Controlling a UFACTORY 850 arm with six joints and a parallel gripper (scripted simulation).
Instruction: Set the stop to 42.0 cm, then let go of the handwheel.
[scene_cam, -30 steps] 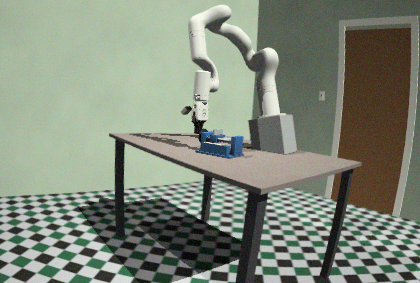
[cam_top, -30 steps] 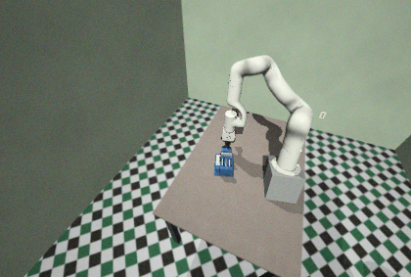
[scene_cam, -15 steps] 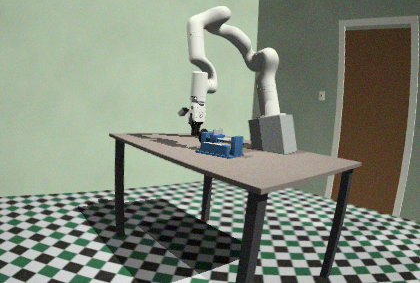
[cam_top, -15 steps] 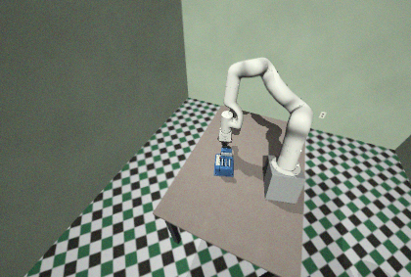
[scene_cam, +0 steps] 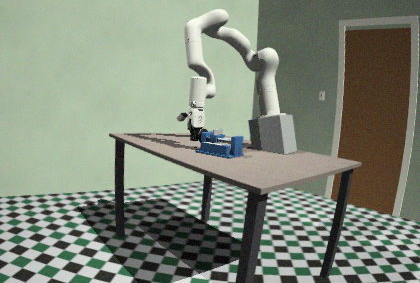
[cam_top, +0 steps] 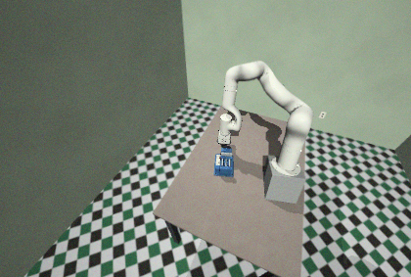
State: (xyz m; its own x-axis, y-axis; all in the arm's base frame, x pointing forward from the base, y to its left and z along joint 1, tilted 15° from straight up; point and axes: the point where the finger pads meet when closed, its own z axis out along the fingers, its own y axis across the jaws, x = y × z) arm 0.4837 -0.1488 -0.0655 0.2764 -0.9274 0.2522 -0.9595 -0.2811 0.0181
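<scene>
A small blue stop fixture (cam_top: 224, 163) with pale rails sits on the brown table, left of the arm's base; it also shows in the exterior view (scene_cam: 220, 145). Its handwheel is at the far end, under the fingers, and is too small to make out. My gripper (cam_top: 225, 147) points straight down at that end of the fixture and is shut on the handwheel; in the exterior view the gripper (scene_cam: 195, 135) stands at the fixture's left end. The stop's position and any scale are too small to read.
The arm's grey base block (cam_top: 285, 179) stands on the table right of the fixture. The table's left edge is close to the fixture. A brown door (scene_cam: 375, 112) is in the wall behind the table.
</scene>
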